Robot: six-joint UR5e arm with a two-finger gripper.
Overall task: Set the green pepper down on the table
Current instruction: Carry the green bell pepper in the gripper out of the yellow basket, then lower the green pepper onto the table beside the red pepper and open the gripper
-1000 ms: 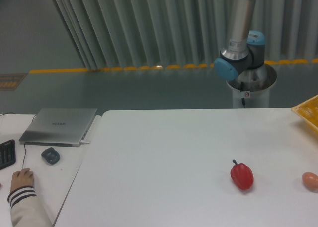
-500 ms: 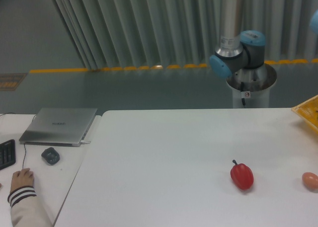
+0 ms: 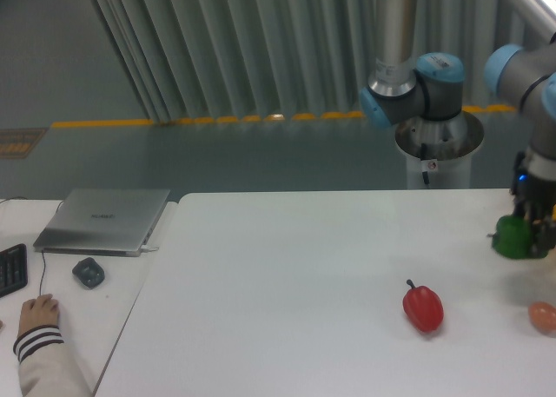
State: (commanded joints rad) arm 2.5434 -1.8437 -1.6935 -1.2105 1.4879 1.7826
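The green pepper (image 3: 514, 238) hangs above the far right of the white table (image 3: 287, 284), glossy and dark green. My gripper (image 3: 532, 228) comes down from the upper right and is shut on it, its black fingers (image 3: 545, 222) clasping the pepper's right side. The pepper is held clear of the tabletop, above and behind the small orange egg-like object (image 3: 543, 317).
A red bell pepper (image 3: 423, 307) lies on the table to the lower left of the held pepper. The arm's base (image 3: 439, 149) stands behind the table. A desk at left carries a laptop (image 3: 104, 220), a mouse (image 3: 88, 272) and a person's hand (image 3: 38, 313).
The arm has swung in from the right, bringing the gripper and the green pepper into view over the table's right side. The yellow crate at the right edge is now mostly hidden.
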